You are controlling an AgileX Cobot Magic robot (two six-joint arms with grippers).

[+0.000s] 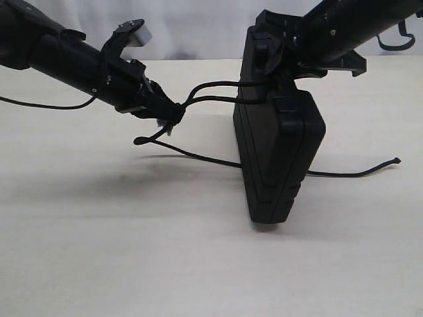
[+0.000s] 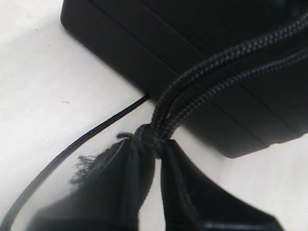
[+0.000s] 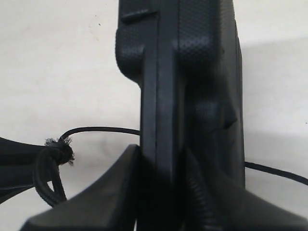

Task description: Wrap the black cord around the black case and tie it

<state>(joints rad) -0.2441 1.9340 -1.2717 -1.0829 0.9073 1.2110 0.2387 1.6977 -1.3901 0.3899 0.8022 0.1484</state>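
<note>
I have the black case [image 1: 281, 152] standing on one narrow end on the table [image 1: 99, 251], leaning a little, and I place everything else from it. At the top of the case my right gripper [image 1: 281, 56] comes down over the edge. In the right wrist view its jaws are clamped on a narrow part at the top of the case [image 3: 192, 72].

On the left-arm side of the case, raised above the table and level with the case's upper half, my left gripper [image 1: 168, 117] has its jaws pinched together on the black cord [image 1: 215, 92]. The left wrist view shows the left gripper [image 2: 155, 147] closed on a bunched knot where two braided strands of the black cord [image 2: 216, 72] meet, with a frayed tuft just beside one finger [image 2: 120, 192]. From that knot the two strands run in loose curves, side by side, across to the upper part of the case [image 2: 192, 43] and lie against its face just below the right gripper.

A bend of the cord droops below the left gripper, on the same side of the case. A lower run of cord lies slack on the table, goes out of sight at the case, and comes out on the right-arm side, where it ends in a small knobbed tip well apart from the case. In the right wrist view the cord [image 3: 48, 168] and its frayed knot hang beside the case.
</note>
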